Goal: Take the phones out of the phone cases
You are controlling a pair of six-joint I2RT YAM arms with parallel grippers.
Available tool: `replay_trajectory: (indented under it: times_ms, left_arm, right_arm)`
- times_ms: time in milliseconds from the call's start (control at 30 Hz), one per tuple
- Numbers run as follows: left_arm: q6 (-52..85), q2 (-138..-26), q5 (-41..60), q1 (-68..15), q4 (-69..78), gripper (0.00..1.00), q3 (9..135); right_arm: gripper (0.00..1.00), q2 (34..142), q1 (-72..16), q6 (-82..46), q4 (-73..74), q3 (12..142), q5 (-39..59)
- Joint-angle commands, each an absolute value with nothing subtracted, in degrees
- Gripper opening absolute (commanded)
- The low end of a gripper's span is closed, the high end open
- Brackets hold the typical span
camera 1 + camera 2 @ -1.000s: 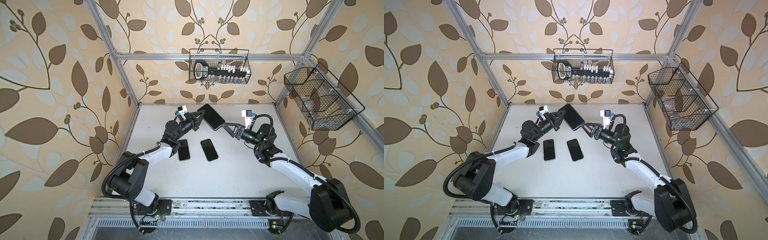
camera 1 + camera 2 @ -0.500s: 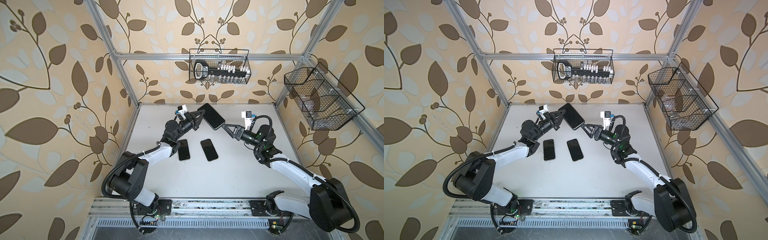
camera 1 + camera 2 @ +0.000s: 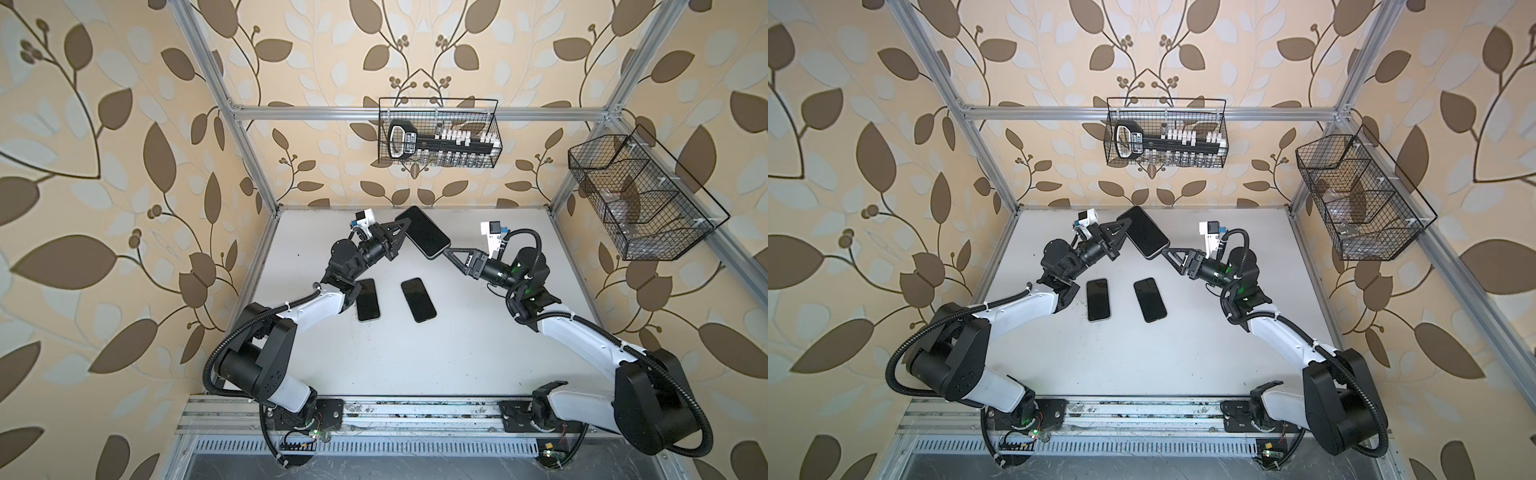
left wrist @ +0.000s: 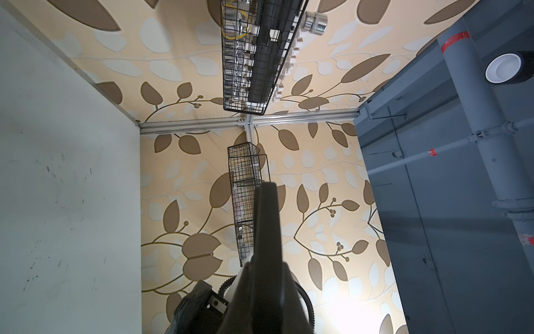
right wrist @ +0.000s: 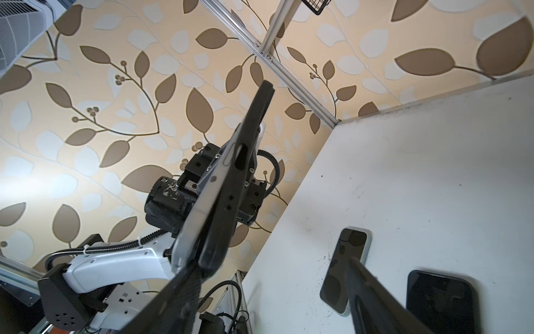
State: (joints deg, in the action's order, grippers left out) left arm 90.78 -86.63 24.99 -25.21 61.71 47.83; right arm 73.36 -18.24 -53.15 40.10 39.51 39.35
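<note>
Over the far end of the bench (image 3: pixel 457 357), in both top views, our left jaws are clenching the phone (image 3: pixel 423 232), right jaws spread at its corner. From the right wrist, we are judging its case (image 5: pixel 231 202) slick yet bendy: peel at the rim; spare phones (image 5: pixel 344 269) are lying well below.

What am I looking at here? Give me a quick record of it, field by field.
Held in the air: phone in its case
Left gripper: shut on one edge of it
Right gripper: open, one finger at the phone's near corner
On the table: two dark phones, flat, apart from each other
On the walls: two wire baskets
</note>
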Motion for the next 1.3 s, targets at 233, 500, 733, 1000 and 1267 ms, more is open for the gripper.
replay_trajectory:
  times_ms: [233,500,733,1000,1267]
  left_arm:
    - [87.6,-84.6,27.7,-27.0,64.6,0.00,51.9]
    - [83.3,-84.9,28.4,-27.0,60.1,0.00,53.3]
    - [82.0,-86.5,28.4,-26.9,58.8,0.00,53.4]
    - [82.8,-88.5,28.4,-27.0,59.9,0.00,53.7]
    - [83.2,-89.3,28.3,-27.0,60.3,0.00,53.7]
  right_arm:
    - [0.74,77.1,-17.8,-60.1,46.6,43.0,42.8]
    - [0.61,76.4,-17.3,-63.2,49.4,42.3,42.9]
    - [0.53,75.5,-16.8,-70.5,55.4,40.5,42.3]
    - [0.46,75.4,-17.2,-75.9,60.4,39.6,41.5]
    - [0.36,75.8,-17.5,-77.3,61.8,39.2,40.7]
